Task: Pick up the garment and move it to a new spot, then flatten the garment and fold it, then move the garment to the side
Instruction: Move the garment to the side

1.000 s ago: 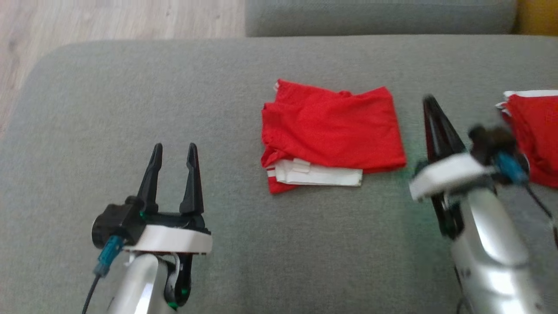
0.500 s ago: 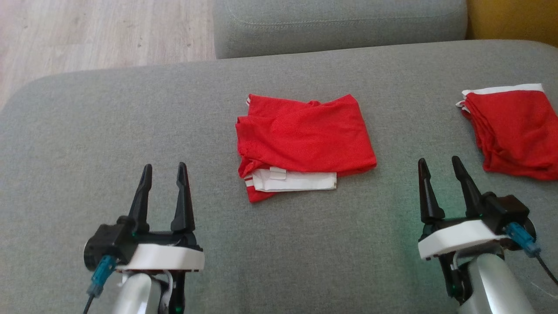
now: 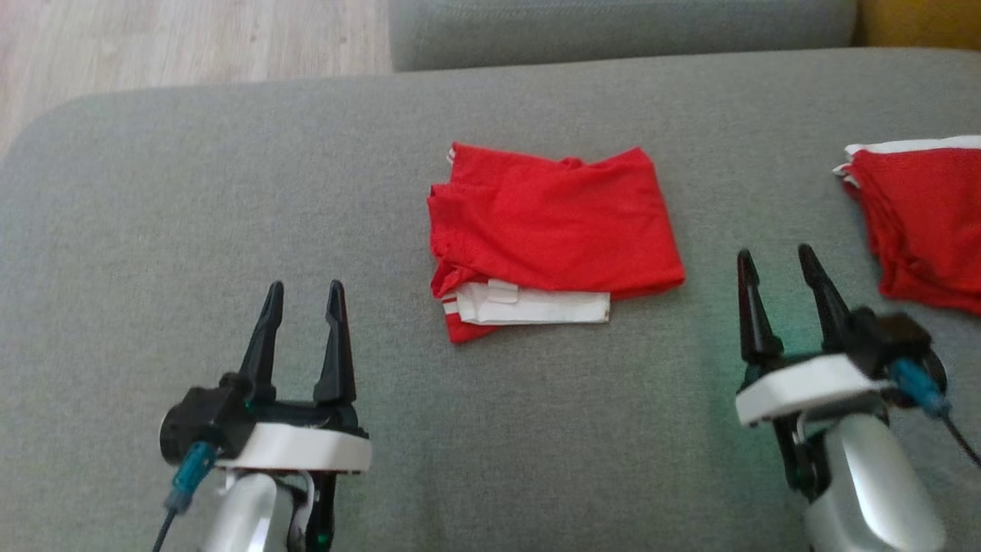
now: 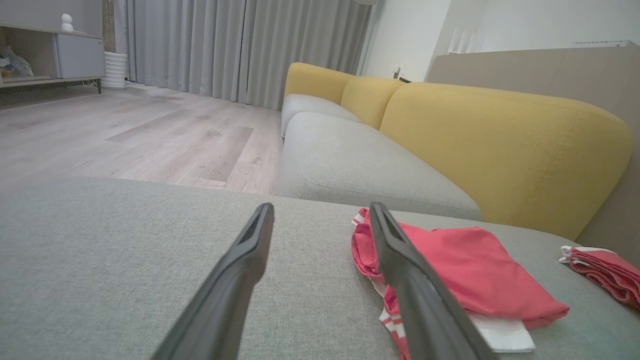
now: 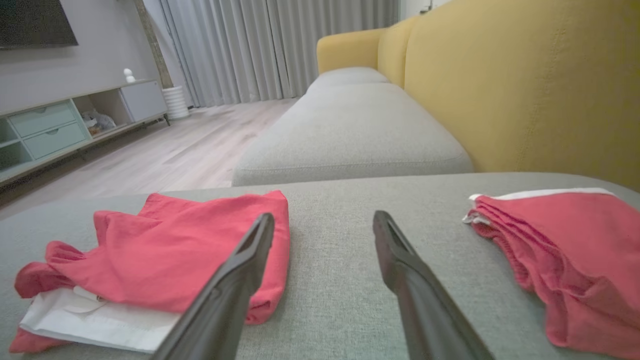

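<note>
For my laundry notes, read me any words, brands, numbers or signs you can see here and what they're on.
None can be read. The small white tab on the folded red garment is too blurred to tell if it bears print; the second red garment and grey cushion show no lettering.

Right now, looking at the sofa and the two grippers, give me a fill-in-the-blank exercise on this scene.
1. Both the left gripper and the right gripper are ____.
2. The middle garment is red with a ____ band at its near edge.
3. The second garment lies nearer the ____ gripper.
4. Beyond the grey cushion, the sofa back is ____.
Missing words: open; white; right; yellow.
</note>
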